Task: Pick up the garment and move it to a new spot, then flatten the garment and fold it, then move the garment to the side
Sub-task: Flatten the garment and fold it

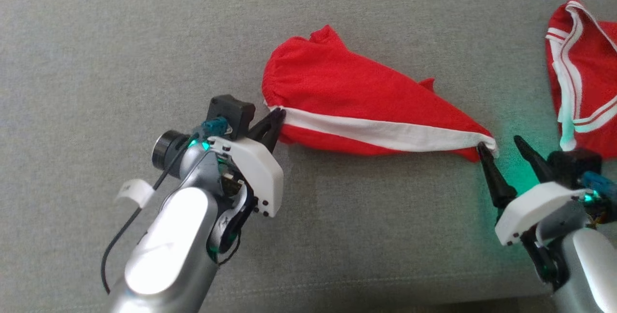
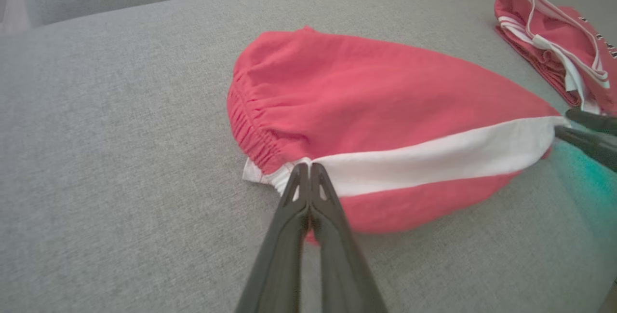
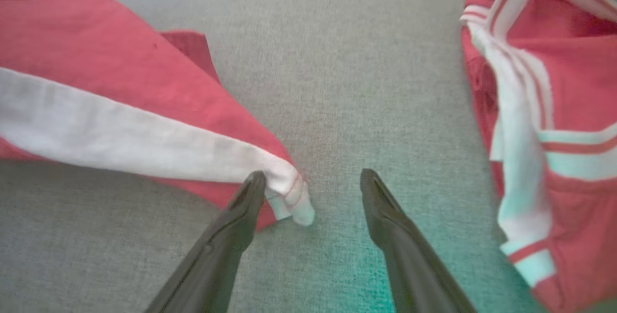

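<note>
Waistband corner of garment (image 1: pixel 347 91) is pinched by clenched left gripper (image 1: pixel 275 121); right gripper (image 1: pixel 500 143) is held spread at the hem corner, likely for stretching flat.

The garment (image 1: pixel 356 91) lies on the cushion (image 1: pixel 120 38), near the middle. It is stretched from left to right, with its wide end at the left and its narrow end at the right. A stripe (image 1: pixel 385 132) runs along its near side from one end to the other. The left gripper (image 1: pixel 277 116) is at the wide end, with its fingers pressed together on the edge where the stripe begins. The right gripper (image 1: pixel 499 143) is at the narrow end. The corner of the garment lies between its spread fingers and touches the finger on the garment's side. A second garment (image 1: pixel 585 76) lies further right, apart from the first and behind the right gripper.
</note>
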### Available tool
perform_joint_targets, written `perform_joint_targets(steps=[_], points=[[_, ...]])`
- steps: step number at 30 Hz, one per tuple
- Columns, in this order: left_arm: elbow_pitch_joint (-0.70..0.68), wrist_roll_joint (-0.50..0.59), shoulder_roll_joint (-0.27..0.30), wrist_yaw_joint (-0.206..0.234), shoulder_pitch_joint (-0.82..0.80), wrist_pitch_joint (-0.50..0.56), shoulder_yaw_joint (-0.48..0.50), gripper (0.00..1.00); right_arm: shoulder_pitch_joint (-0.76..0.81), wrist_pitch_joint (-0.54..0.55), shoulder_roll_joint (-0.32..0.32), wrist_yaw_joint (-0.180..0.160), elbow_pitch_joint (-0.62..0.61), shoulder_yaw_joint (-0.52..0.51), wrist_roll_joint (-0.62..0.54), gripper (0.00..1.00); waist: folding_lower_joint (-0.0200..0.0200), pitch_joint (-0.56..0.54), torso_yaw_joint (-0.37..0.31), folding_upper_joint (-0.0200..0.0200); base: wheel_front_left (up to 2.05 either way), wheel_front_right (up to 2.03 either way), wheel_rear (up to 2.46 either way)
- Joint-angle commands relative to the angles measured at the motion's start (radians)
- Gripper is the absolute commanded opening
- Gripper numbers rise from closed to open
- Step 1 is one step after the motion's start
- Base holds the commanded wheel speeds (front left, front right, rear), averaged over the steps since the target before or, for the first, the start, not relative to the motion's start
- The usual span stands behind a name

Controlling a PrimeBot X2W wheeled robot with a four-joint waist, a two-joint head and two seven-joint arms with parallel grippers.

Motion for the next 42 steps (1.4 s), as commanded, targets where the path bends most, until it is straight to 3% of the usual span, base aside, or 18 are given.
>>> perform_joint_targets(steps=[1, 2, 3, 4, 13, 21, 28, 33, 37, 42], points=[[-0.040, 0.013, 0.013, 0.007, -0.045, -0.014, 0.027, 0.00, -0.026, -0.001, -0.026, 0.007, -0.010, 0.030, 0.010, 1.00, 0.0000, 0.004, 0.005, 0.0000, 0.00, 0.00, 0.00], [-0.042, 0.013, 0.013, 0.008, -0.045, -0.020, 0.027, 0.00, -0.036, -0.002, -0.030, 0.007, 0.005, 0.040, 0.014, 0.68, 0.0000, 0.005, 0.007, 0.0000, 0.00, 0.00, 0.00], [-0.046, 0.015, 0.012, 0.011, -0.045, -0.031, 0.028, 0.00, -0.044, -0.009, -0.035, 0.007, 0.016, 0.047, 0.018, 0.12, 0.0000, 0.005, 0.010, 0.0000, 0.00, 0.00, 0.00], [-0.048, 0.014, 0.011, 0.013, -0.044, -0.041, 0.029, 0.00, -0.051, -0.024, -0.038, 0.007, 0.022, 0.050, 0.023, 0.00, 0.0000, 0.005, 0.012, 0.0000, 0.00, 0.00, 0.00], [-0.087, 0.009, 0.013, 0.031, -0.021, -0.122, 0.044, 0.00, -0.050, -0.128, -0.054, 0.007, -0.023, 0.041, 0.052, 0.00, 0.0000, -0.023, 0.015, 0.0000, 0.00, 0.00, 0.00], [-0.173, 0.039, 0.032, 0.059, -0.031, -0.227, 0.072, 0.00, -0.064, -0.159, -0.077, 0.007, -0.211, -0.004, 0.012, 0.00, 0.0000, -0.085, 0.001, 0.0000, 0.00, 0.00, 0.00], [-0.331, 0.068, 0.065, 0.083, -0.080, -0.297, 0.122, 0.00, -0.123, -0.087, -0.124, 0.007, -0.441, -0.066, -0.020, 0.00, 0.0000, -0.155, 0.007, 0.0000, 0.00, 0.00, 0.00], [-0.440, 0.088, 0.093, 0.083, -0.159, -0.288, 0.153, 0.00, -0.181, -0.021, -0.153, 0.007, -0.580, -0.101, -0.034, 0.00, 0.0000, -0.184, 0.014, 0.0000, 0.00, 0.00, 0.00], [-0.505, 0.096, 0.114, 0.081, -0.221, -0.249, 0.173, 0.00, -0.231, 0.031, -0.167, 0.007, -0.660, -0.119, -0.028, 0.00, 0.0000, -0.194, 0.016, 0.0000, 0.00, 0.00, 0.00], [-0.505, 0.080, 0.116, 0.073, -0.259, -0.220, 0.178, 0.00, -0.268, 0.063, -0.167, 0.007, -0.670, -0.107, -0.002, 0.00, 0.0000, -0.183, 0.015, 0.0000, 0.00, 0.00, 0.00]])
